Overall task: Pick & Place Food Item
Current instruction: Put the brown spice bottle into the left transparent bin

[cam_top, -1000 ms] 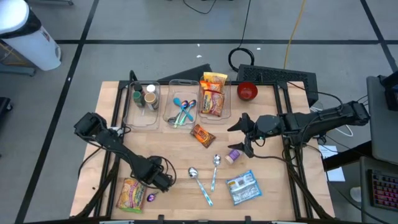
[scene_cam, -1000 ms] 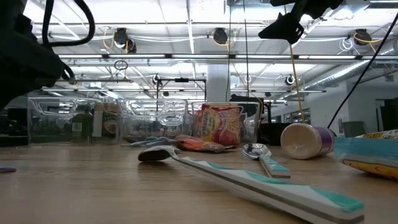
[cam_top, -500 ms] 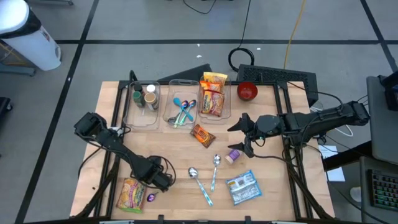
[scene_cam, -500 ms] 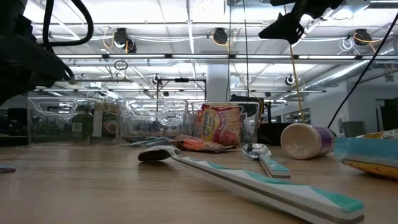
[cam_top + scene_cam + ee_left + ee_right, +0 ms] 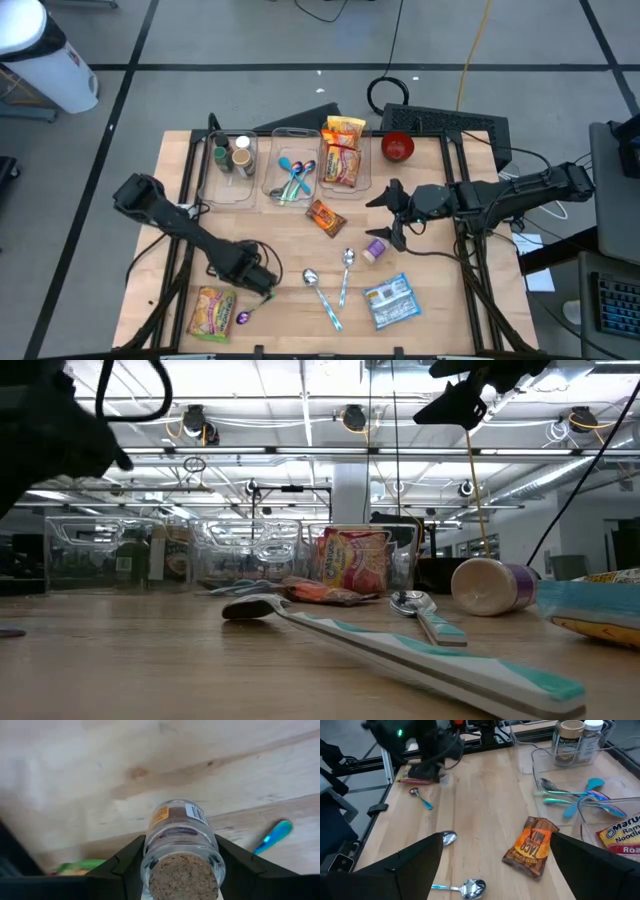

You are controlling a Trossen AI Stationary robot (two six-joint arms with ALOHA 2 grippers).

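In the left wrist view, a small glass jar [image 5: 180, 840] with a cork top [image 5: 181, 879] and a barcode label stands between the fingers of my left gripper [image 5: 181, 870]. That gripper [image 5: 252, 276] is over the near left of the table, beside a yellow-green noodle packet [image 5: 212, 312] and pointing down. In the high view it hides the jar. My right gripper [image 5: 393, 214] hangs open, high above the table's right middle, holding nothing. An orange taco mix packet [image 5: 325, 216] lies flat at the centre. My left gripper pinches the jar's glass sides just below the cork top [image 5: 150, 865] between its two fingers, one on either side. The fingers come from above, pointing down. The jar stands about upright, cork end toward the wrist. Whether its base is off the wood cannot be seen.
Three clear bins stand at the far edge, holding jars [image 5: 232, 158], coloured spoons [image 5: 293, 172] and ramen packets [image 5: 342, 152]. A red bowl [image 5: 398, 147] sits at far right. Two spoons [image 5: 335, 285], a purple-labelled jar [image 5: 376, 248], a blue-white packet [image 5: 390, 301] and a small purple spoon [image 5: 241, 318] lie near.
My left gripper has risen and drifted a little toward the table's far edge, away from the noodle packet. In the low view its dark hand has gone up at the left.
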